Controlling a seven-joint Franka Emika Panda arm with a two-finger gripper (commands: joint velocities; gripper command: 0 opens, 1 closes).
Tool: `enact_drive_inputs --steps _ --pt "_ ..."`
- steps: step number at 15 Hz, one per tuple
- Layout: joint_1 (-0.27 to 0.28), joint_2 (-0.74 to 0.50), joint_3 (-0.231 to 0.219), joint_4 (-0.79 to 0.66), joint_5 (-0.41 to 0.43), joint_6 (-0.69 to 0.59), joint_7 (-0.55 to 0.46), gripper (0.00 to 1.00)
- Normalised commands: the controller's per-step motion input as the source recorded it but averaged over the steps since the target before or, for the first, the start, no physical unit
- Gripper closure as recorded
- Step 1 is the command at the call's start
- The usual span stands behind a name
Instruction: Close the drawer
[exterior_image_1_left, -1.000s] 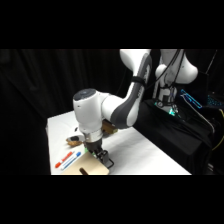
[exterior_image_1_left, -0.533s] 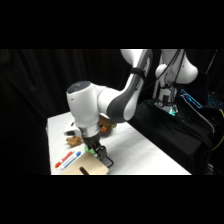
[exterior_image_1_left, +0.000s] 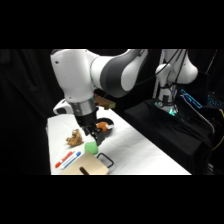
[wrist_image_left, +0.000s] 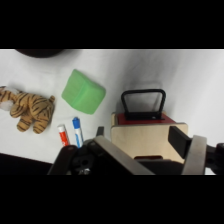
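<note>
The drawer (wrist_image_left: 145, 119) shows its red-trimmed front and dark loop handle (wrist_image_left: 143, 102) at the edge of the pale wooden cabinet (wrist_image_left: 148, 141); none of its inside shows. In the side view the cabinet (exterior_image_1_left: 89, 168) sits at the table's front edge, with the handle (exterior_image_1_left: 105, 160) on its right. My gripper (wrist_image_left: 139, 136) hangs open above the cabinet top, one finger on each side, holding nothing. Seen from the side, the gripper (exterior_image_1_left: 94, 135) is above and behind the cabinet.
A green block (wrist_image_left: 82, 91) (exterior_image_1_left: 91, 146) lies just beyond the cabinet. A tiger plush (wrist_image_left: 27, 110) (exterior_image_1_left: 75, 138) and two markers (wrist_image_left: 70, 135) (exterior_image_1_left: 67, 160) lie to one side. A black bowl (exterior_image_1_left: 106, 128) holding something orange stands behind the gripper.
The gripper has risen from just over the cabinet, and the arm's bulk has swung up and nearer the side camera. The cabinet and the other objects have stayed put.
</note>
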Motion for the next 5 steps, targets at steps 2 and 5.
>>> enact_drive_inputs --steps 2,5 --pt "-0.001 -0.23 -0.029 0.11 0.104 -0.37 0.05 0.00" --pt "0.010 -0.19 -0.040 0.11 0.084 -0.32 0.09 0.00"
